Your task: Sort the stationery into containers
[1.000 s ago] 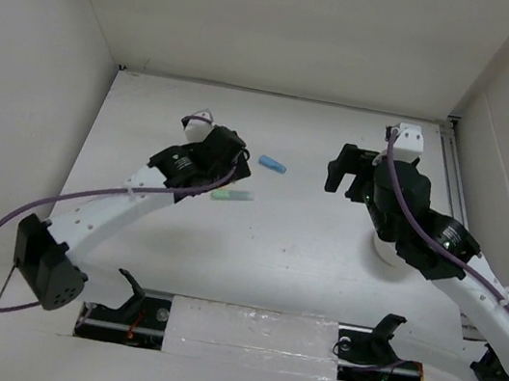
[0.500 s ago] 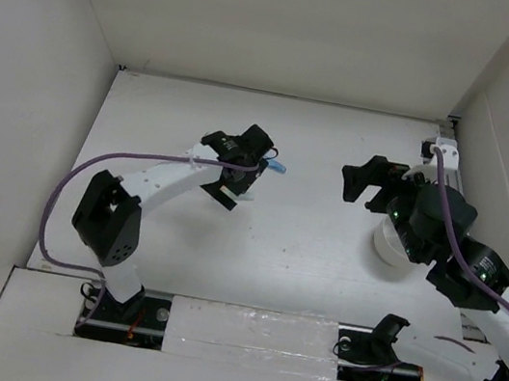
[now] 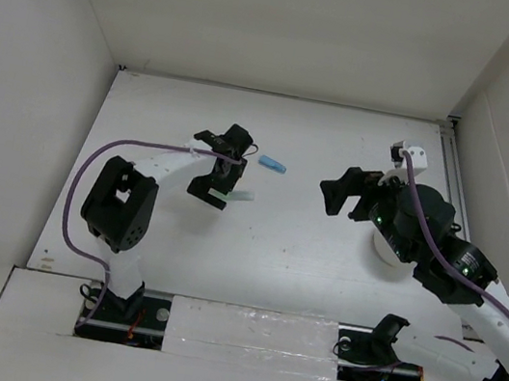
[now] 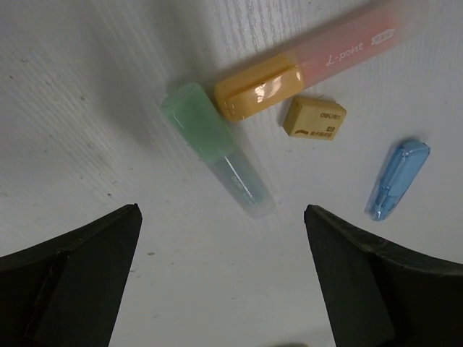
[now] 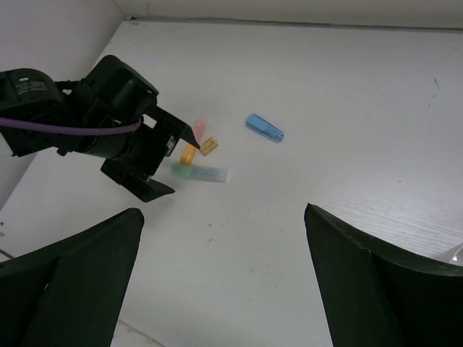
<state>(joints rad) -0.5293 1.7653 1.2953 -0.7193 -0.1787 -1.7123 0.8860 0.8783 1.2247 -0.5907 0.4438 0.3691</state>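
While poised low over a huddle of stationery, caught with jaws spread wide and holding nothing: left gripper (image 4: 221,246), mid-approach on the white table (image 3: 273,252). Directly ahead of the jaws, a mint-green marker (image 4: 217,152), lying on a slant, cap end touching the orange cap of a pink marker (image 4: 318,54). Just beside that pair, a small yellow eraser (image 4: 315,118); a little further off and lying apart, a light-blue marker (image 4: 398,177).

Across the table, right gripper (image 3: 350,193), likewise parted and empty, raised above the surface and facing the cluster. Near it, partly covered from above, the white cup (image 3: 384,249), well apart from every loose item; contents impossible to make out.

Judged to be the reach-and-grasp stage of sorting, with nothing yet lifted. Next move likely to call for lowering onto the mint-green marker, turning the wrist to square the jaws across its slanted barrel, and closing on the clear end away from the orange cap, to avoid dragging the neighbour along. After that, a long carry to the cup, or perhaps a hand-over, given the right gripper stationed near it.
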